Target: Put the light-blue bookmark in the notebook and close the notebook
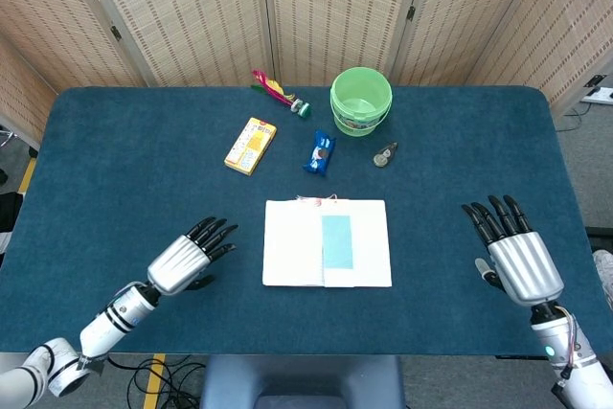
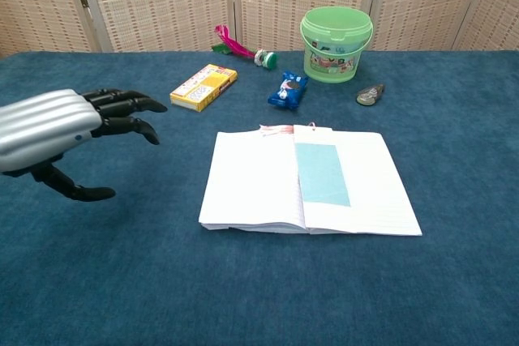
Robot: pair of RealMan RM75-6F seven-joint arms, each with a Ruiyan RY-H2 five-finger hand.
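Note:
The white notebook (image 1: 327,242) (image 2: 308,181) lies open flat in the middle of the blue table. The light-blue bookmark (image 1: 336,242) (image 2: 322,173) rests on its right page, close to the spine. My left hand (image 1: 189,257) (image 2: 69,131) hovers left of the notebook, fingers spread toward it, holding nothing. My right hand (image 1: 510,250) is well to the right of the notebook near the table's front right, fingers apart and empty; the chest view does not show it.
Behind the notebook lie a yellow box (image 1: 250,145), a blue snack packet (image 1: 321,152), a green bucket (image 1: 361,100), a small metal object (image 1: 385,154) and a pink-green toy (image 1: 279,92). Folding screens stand behind the table.

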